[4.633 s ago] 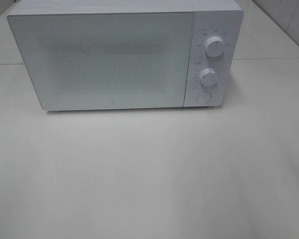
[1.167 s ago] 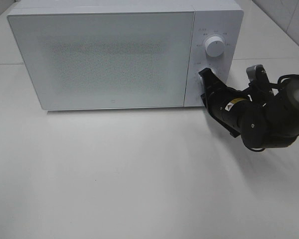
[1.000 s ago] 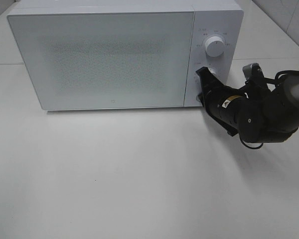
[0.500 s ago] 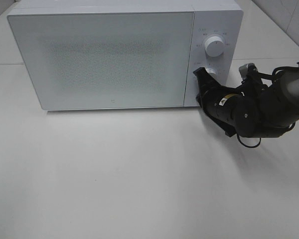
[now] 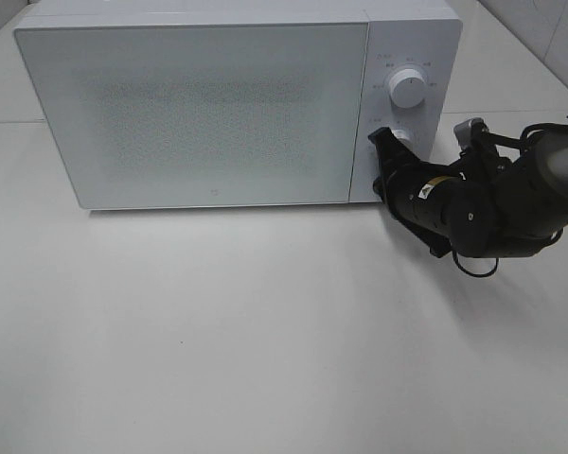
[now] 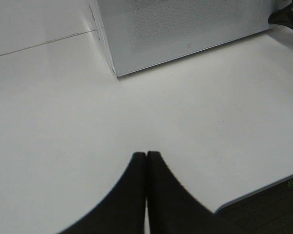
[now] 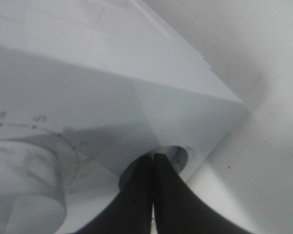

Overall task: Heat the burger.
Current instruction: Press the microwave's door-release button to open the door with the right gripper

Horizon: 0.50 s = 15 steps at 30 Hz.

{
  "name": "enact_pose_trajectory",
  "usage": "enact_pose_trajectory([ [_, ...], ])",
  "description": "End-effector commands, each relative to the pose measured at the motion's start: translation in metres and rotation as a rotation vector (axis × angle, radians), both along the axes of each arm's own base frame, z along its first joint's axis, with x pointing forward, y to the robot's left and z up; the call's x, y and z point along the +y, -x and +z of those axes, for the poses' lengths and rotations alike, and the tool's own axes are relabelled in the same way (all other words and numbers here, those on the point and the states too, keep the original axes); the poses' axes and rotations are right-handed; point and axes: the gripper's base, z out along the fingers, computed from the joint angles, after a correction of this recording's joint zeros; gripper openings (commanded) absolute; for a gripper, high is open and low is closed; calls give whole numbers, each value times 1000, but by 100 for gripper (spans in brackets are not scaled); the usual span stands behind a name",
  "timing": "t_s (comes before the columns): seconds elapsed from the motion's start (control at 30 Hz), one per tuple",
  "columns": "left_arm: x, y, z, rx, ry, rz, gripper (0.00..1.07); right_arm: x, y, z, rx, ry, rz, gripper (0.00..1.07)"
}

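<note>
The left fingers (image 6: 136, 187) are pressed together with no gap between them and hold nothing. They hang above the bare white counter (image 6: 63, 107), in the lower middle of the left wrist picture. The near corner of the microwave (image 6: 176, 24) stands well apart from them at the top of that picture.

From the high camera, the white microwave (image 5: 199, 19) fills the upper left and centre of the frame. It stands on the counter (image 5: 265, 331). Its frosted door (image 5: 199, 113) is shut and nothing shows through it.

The burger shows in no picture, so I cannot tell where it is.

To the right of the door is the control panel (image 5: 426, 123), with the upper knob (image 5: 407, 90) in plain view. The lower knob (image 5: 400, 140) is partly hidden by the right fingers (image 5: 384, 168).

These fingers reach in from the right and are pressed together, gripping nothing. Their tips lie against the lower part of the panel. The right wrist picture shows them (image 7: 139, 195) closed, with their tips right at the round button (image 7: 179, 155) near the panel's lower corner.

Further right, the black right arm (image 5: 492, 203) bends above the counter at the frame's right edge.
</note>
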Motion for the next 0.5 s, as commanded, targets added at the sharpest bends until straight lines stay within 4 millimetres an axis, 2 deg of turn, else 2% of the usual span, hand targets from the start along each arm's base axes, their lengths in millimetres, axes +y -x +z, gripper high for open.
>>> enact_pose_trajectory([
  [0.03, 0, 1, 1, -19, 15, 3, 0, 0, -28, 38, -273, -71, -36, 0],
  [0.13, 0, 1, 1, -19, 15, 3, 0, 6, -35, 40, -297, -68, -3, 0],
  [0.5, 0, 1, 1, -19, 15, 3, 0, 6, -34, 39, -266, -72, -5, 0],
])
